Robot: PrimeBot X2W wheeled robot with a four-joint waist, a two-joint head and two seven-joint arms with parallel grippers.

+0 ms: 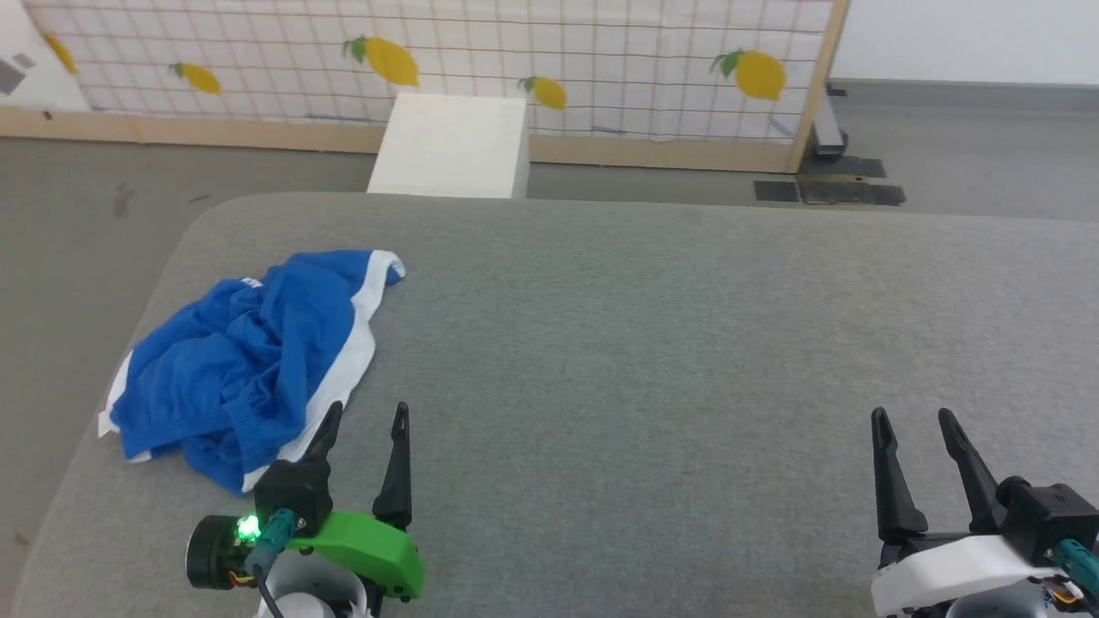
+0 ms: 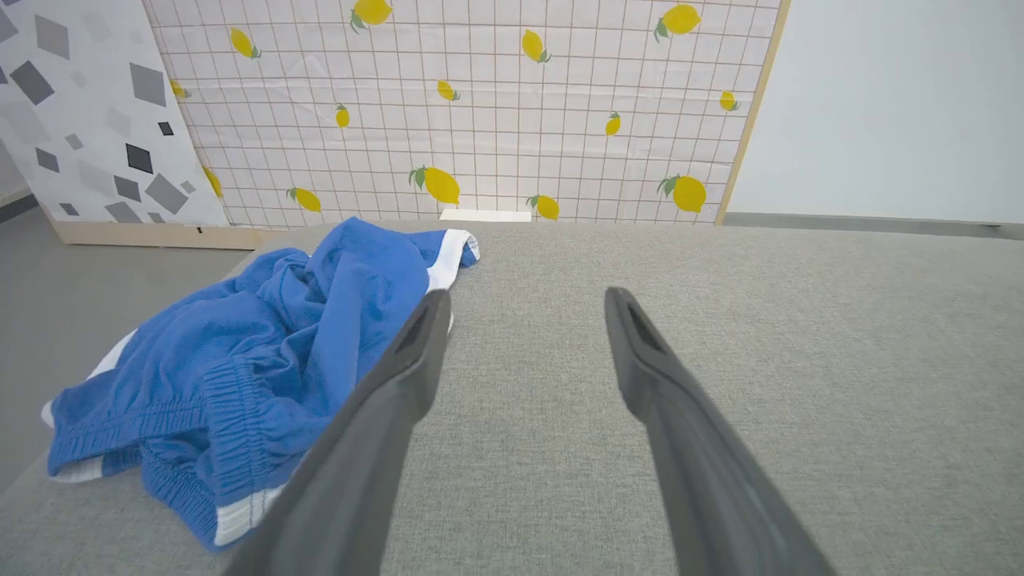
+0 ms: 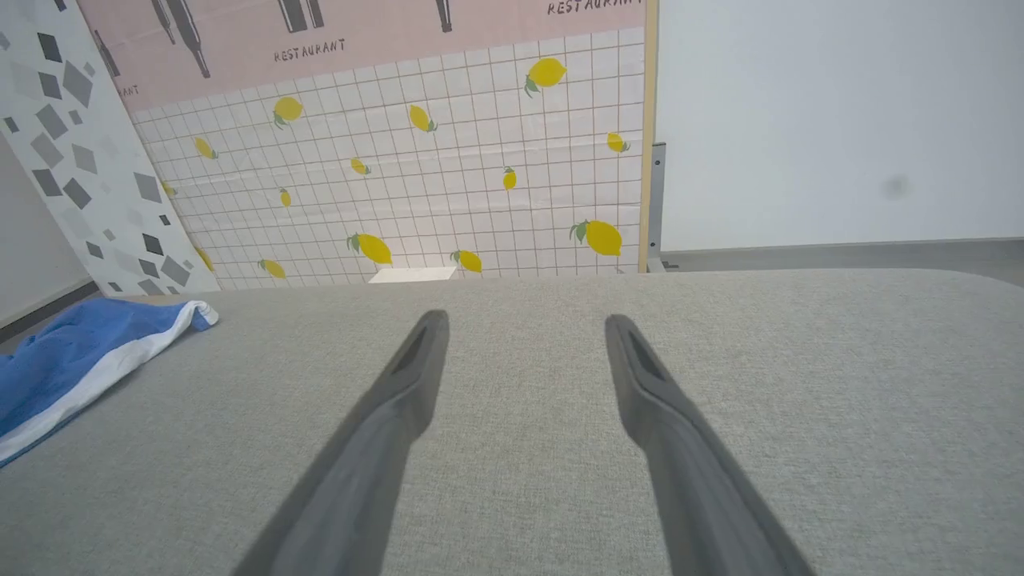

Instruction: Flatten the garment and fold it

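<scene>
At lower left of the head view, one crumpled pair of blue basketball shorts (image 1: 240, 360) lies on the grey padded surface (image 1: 644, 343), just beside my left gripper (image 1: 367, 408). It and my right gripper (image 1: 911, 414), two in all, stand spread wide, empty. Pinch the gathered waistband (image 2: 232, 416), probably the nearest edge; pull outward, low.

Printed in dark capitals on the pink panel (image 3: 360, 32) above the lemon-patterned grid wall (image 3: 448, 184), right wrist view: "RESTAURANT"; the word recurs at the panel's top right; a white print on the blue shorts (image 1: 232, 360) is too creased to read.
</scene>
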